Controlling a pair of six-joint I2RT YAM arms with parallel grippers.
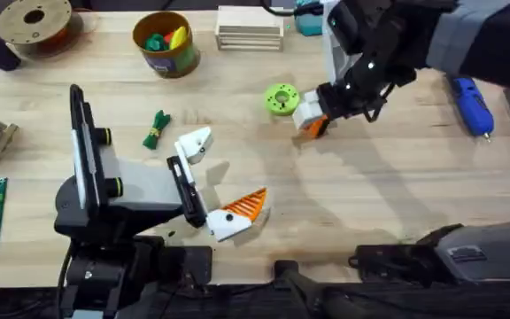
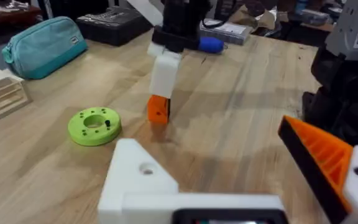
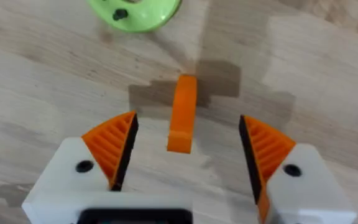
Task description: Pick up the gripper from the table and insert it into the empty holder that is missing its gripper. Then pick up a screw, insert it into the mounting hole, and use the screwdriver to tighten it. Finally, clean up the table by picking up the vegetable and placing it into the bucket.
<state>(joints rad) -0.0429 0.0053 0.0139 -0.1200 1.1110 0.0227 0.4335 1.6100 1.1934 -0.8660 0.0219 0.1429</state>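
The right gripper (image 3: 185, 162) hangs low over the tabletop (image 1: 388, 195) with its fingers spread, straddling the orange gripper (image 3: 183, 113) finger, which lies between the pads without touching either, near the lime-green disc (image 1: 281, 99). The left gripper (image 1: 224, 182) rests with fingers spread, pinching nothing; its empty holder (image 1: 195, 143) lacks a pad. Risk: the part sits off-centre between the pads, so closing may twist or tip it. An angled grasp would complicate insertion into the holder.

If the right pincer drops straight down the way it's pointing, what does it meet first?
Likely the orange gripper finger on the table, between the open right pincer pads. Its height above it is unclear.
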